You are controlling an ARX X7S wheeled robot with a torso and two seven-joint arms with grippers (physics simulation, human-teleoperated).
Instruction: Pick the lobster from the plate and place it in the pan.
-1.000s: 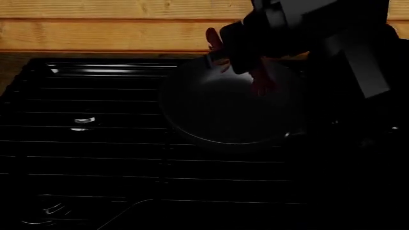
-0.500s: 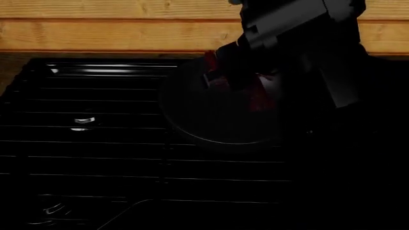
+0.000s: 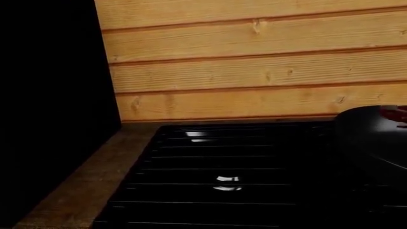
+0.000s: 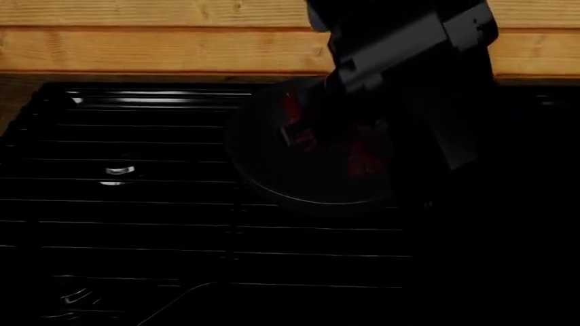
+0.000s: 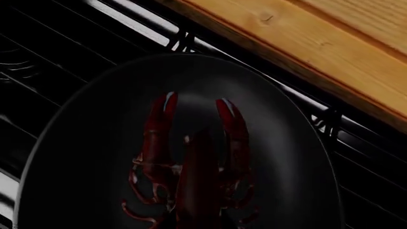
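Dark red lobster [image 5: 197, 176] w/ claws fwd over black pan [image 5: 83, 143].

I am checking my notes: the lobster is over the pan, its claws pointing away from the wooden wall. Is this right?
Not quite. The lobster is over the pan, but its claws point toward the wooden wall, not away from it. The right wrist view shows this.
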